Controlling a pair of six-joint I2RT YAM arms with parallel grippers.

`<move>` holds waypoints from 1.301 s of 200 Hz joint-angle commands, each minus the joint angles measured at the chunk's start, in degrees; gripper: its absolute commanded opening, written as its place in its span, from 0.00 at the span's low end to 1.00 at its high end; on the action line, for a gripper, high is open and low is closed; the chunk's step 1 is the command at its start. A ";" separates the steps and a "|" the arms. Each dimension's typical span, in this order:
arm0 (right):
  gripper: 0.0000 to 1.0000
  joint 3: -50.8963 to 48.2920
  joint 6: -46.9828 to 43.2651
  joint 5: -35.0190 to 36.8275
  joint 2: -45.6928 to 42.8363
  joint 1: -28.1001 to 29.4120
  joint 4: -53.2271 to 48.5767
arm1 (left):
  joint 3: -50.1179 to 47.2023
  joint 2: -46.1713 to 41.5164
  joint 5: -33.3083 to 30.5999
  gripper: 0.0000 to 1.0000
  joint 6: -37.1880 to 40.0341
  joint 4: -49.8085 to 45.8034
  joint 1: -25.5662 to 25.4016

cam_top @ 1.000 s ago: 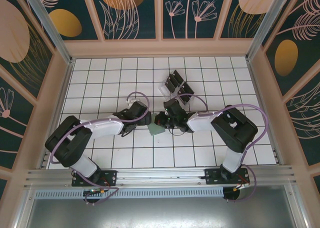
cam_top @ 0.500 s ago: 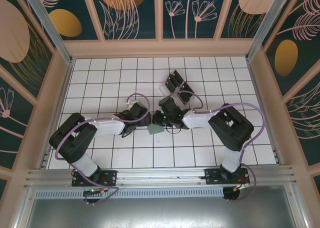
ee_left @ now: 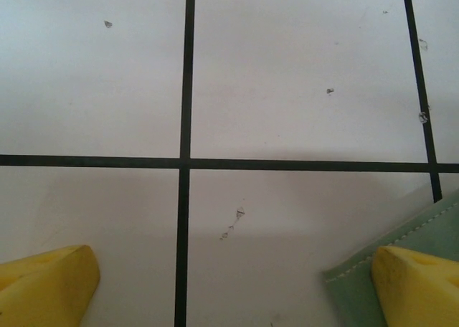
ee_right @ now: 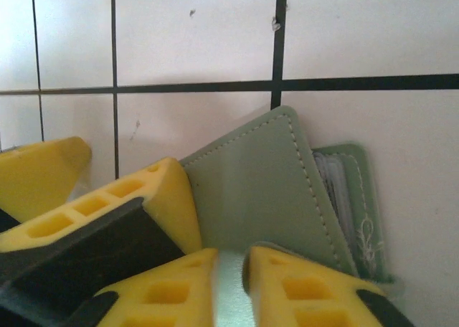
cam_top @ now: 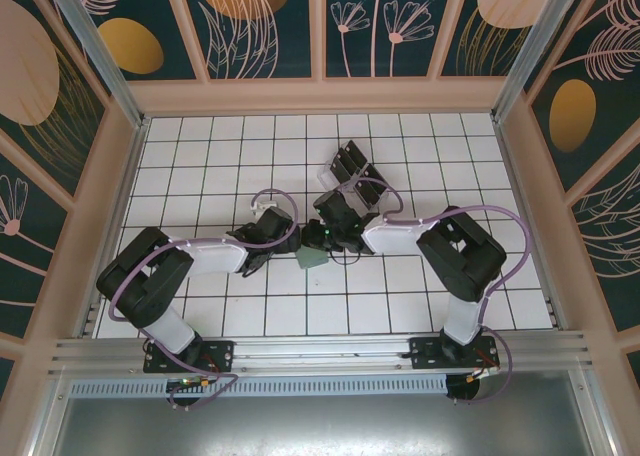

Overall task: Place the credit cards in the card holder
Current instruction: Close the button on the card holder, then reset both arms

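Note:
The grey-green card holder (cam_top: 312,257) lies flat on the tiles between my two grippers. In the right wrist view its stitched flap (ee_right: 265,191) is folded over an inner pocket (ee_right: 351,198) with pale layered edges. My right gripper (ee_right: 231,287) hovers at the holder's near edge. Its jaws are a narrow gap apart, with a pale glossy strip in the gap; I cannot tell what the strip is. My left gripper (ee_left: 233,287) is wide open and holds nothing; its right fingertip (ee_left: 419,287) sits over the holder's corner (ee_left: 416,230). Black credit cards (cam_top: 350,162) stand in a clear rack farther back.
The clear slotted rack (cam_top: 336,184) stands just behind my right gripper (cam_top: 325,236). My left gripper (cam_top: 268,234) is close on the holder's left side, and its yellow fingers (ee_right: 154,194) show in the right wrist view. White tiled floor spreads all round, inside wooden walls.
My right gripper has moved left and farther back over the holder, and its jaws have parted slightly. The holder has shifted a little. The left arm has crept slightly towards the holder.

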 commanded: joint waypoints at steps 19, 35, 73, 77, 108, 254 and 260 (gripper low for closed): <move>0.40 5.68 -2.23 2.28 -7.99 0.59 -3.47 | 0.36 -0.12 3.36 0.99 0.59 -3.50 -0.33; 0.45 5.01 -1.69 4.30 -12.42 0.65 -4.70 | 1.65 -1.88 2.30 0.99 1.14 -4.51 -0.32; 0.57 -0.61 -1.20 12.86 -26.64 -0.89 -8.57 | 6.65 -7.76 -0.66 0.98 2.99 -8.60 -0.20; 0.57 -1.33 -1.44 13.74 -28.47 -1.42 -9.04 | 7.40 -8.26 -0.93 0.99 3.41 -9.03 -0.21; 0.66 -6.10 -5.52 20.52 -42.73 -9.01 -12.55 | 14.09 -12.66 -5.51 0.98 7.62 -11.92 0.63; 0.99 -27.14 -30.78 32.11 -38.31 -50.91 21.18 | -12.47 -30.50 -3.23 0.99 26.32 27.37 32.30; 0.99 -28.35 -30.99 32.12 -37.92 -51.02 23.44 | -13.93 -31.00 -3.46 0.99 26.60 28.76 32.68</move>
